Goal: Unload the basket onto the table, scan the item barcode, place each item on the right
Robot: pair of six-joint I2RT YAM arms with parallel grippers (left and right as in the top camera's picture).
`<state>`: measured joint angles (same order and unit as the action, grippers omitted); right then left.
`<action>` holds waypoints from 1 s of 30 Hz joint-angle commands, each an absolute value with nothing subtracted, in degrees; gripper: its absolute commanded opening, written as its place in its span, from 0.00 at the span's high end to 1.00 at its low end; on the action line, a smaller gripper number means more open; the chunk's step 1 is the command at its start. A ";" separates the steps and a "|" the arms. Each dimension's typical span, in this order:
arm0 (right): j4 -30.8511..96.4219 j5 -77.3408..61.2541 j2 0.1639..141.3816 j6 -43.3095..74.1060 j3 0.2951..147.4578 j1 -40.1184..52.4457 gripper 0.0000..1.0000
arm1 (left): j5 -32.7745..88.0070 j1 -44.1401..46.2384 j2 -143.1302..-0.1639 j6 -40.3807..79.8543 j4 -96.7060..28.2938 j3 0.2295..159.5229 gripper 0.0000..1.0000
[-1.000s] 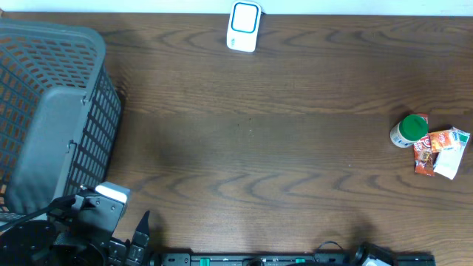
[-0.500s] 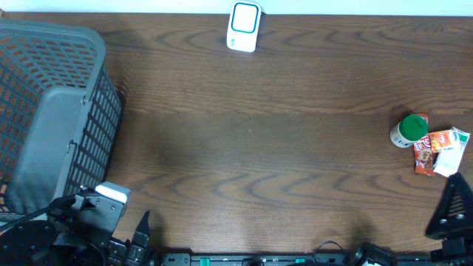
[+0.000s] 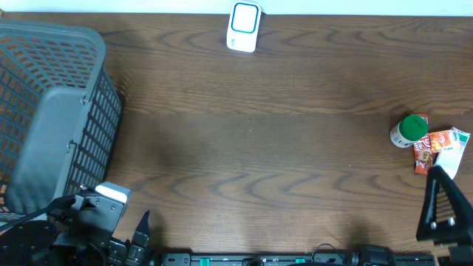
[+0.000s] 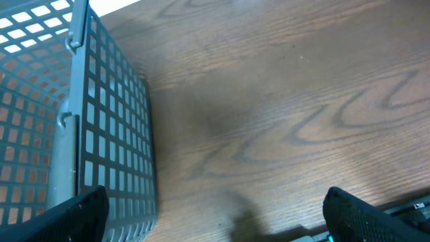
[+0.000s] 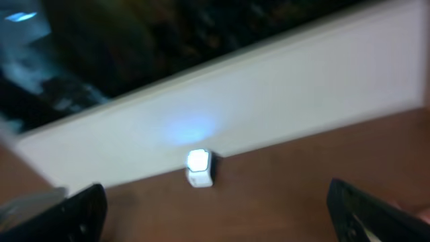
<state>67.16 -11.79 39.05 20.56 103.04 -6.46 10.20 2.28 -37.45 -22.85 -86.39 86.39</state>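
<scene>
1. The right gripper (image 5: 216, 189) stands with its fingers wide apart and nothing between them. It sits near the front right of the table (image 3: 259, 148), just short of the items. Its wrist view is smeared, so a descent judged from it could land off target.
2. The candidates for scanning lie together at the right edge. A green-capped bottle (image 3: 409, 131) touches a small heap of packets (image 3: 440, 151). Because they crowd each other, a fingertip aimed at one could push the other or pinch both.
3. The bottle appears to stand upright, though that is hard to confirm from above. If it does, a glancing touch could tip it over and roll it toward the table's edge and out of reach.
4. The packets look thin and flat. Fingers closing on them may slide over the top or grab only a corner, letting the packet droop or drop in transit.
5. The scanner (image 3: 244, 26) sits at the far edge, well apart from the items. No barcode is visible on any item, so a poor grip could cover it or face it away from the scanner.
6. The left gripper (image 4: 215, 195) is also spread and empty, close beside the basket (image 3: 103, 140). A careless swing could knock the mesh wall.
</scene>
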 commanded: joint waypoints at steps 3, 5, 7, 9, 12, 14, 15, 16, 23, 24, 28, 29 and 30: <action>64.42 -2.74 30.68 15.99 92.33 1.78 0.01 | 10.50 2.07 -37.30 -22.57 -86.37 86.19 0.01; 62.30 -0.01 27.38 16.01 86.37 2.87 0.01 | 10.50 2.07 -37.28 -22.59 -86.37 86.19 0.01; 57.25 3.01 22.90 15.99 77.47 4.05 0.01 | 10.52 2.07 -37.30 -22.59 -86.37 86.19 0.01; 49.98 4.60 17.80 15.97 67.42 4.93 0.01 | 10.52 2.04 -37.28 -22.59 -86.37 86.19 0.01; 37.69 4.62 10.46 15.99 52.88 5.41 0.01 | 10.52 2.07 -37.30 -22.59 -86.37 86.19 0.01; 29.08 4.40 6.85 16.01 44.07 5.39 0.01 | 10.52 2.04 -37.28 -22.59 -86.37 86.19 0.01; 24.08 4.43 5.26 16.01 39.27 5.41 0.01 | 10.50 2.04 -37.30 -22.59 -86.37 86.19 0.01; 19.25 4.43 3.88 16.01 34.79 5.41 0.01 | 10.52 2.04 -37.28 -22.59 -86.37 86.19 0.01; -1.19 4.51 0.34 15.99 15.73 5.45 0.01 | 10.50 2.04 -37.30 -22.57 -86.37 86.19 0.01; -2.31 4.93 0.34 15.99 14.11 5.48 0.01 | 10.52 2.07 -37.28 -22.57 -86.37 86.19 0.01; -4.75 7.90 0.32 15.99 7.11 6.02 0.01 | 10.52 2.04 -37.30 -22.59 -86.37 86.19 0.01; -5.13 9.02 0.32 16.01 5.17 6.35 0.01 | 10.50 2.07 -37.30 -22.59 -86.37 86.19 0.01; -5.50 9.69 0.32 16.01 3.68 6.70 0.01 | 10.52 2.07 -37.30 -22.59 -86.37 86.19 0.01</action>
